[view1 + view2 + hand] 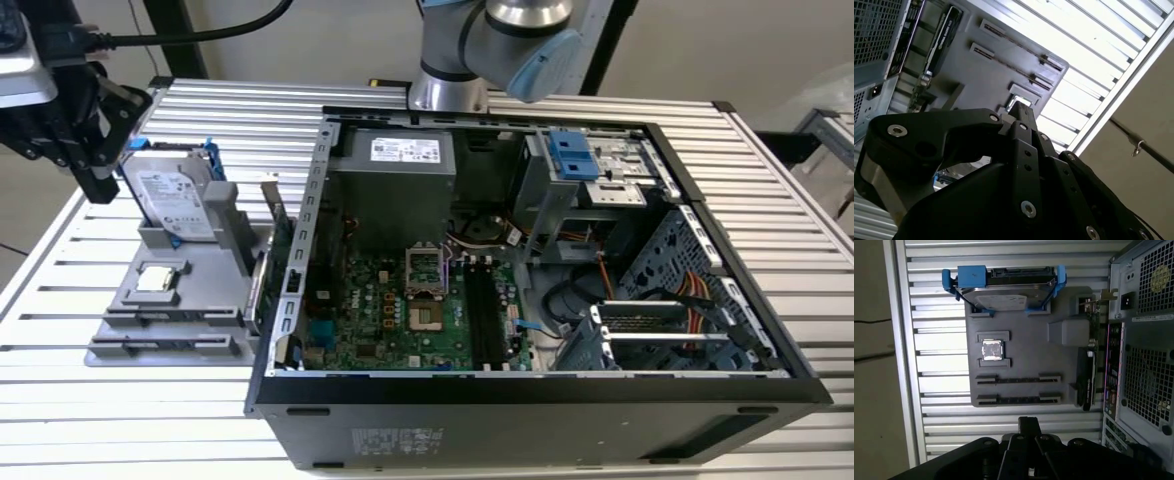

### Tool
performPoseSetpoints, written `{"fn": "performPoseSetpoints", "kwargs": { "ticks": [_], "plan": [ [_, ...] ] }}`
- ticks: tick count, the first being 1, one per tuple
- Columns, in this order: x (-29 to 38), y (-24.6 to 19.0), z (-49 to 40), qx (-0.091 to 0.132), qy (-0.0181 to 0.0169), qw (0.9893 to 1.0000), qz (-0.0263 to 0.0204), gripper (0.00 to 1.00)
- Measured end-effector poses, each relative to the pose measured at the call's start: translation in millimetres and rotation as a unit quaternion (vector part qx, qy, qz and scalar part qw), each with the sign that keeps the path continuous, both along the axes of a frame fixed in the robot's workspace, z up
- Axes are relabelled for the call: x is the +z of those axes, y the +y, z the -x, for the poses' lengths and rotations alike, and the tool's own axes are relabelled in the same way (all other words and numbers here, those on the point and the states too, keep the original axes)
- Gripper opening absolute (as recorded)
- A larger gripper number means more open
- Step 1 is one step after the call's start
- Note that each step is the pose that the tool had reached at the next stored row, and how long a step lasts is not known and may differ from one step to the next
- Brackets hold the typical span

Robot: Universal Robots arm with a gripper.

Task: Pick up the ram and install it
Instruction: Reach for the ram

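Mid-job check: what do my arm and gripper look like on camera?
The silver-grey tubular arm carries a pale blue joint cap. The matte black gripper is built of angular linkage bars dotted with small silver screw heads, tapering to slim black fingers. In the exterior view a thick black cable runs toward its silver-grey wrist body.

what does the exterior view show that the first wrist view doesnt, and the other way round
Exterior view's extras: the inside of the open computer case, with its motherboard and power supply, plus the arm's base.
First wrist view's extras: the case's perforated rear panel, seen from outside.
Shared: the gray tray, the hard drive in its blue frame, the processor chip, and the claw.
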State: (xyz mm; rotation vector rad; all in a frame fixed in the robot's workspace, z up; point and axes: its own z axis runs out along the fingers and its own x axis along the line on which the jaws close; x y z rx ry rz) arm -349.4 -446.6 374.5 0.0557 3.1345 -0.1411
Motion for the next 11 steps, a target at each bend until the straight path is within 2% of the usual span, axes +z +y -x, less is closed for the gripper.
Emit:
{"fn": "performPoseSetpoints", "kwargs": {
  "ticks": [11],
  "plan": [
    [0.0, 0.0, 0.2, 0.026, 0.0004, 0.9997, 0.0000, 0.00]
  ]
}}
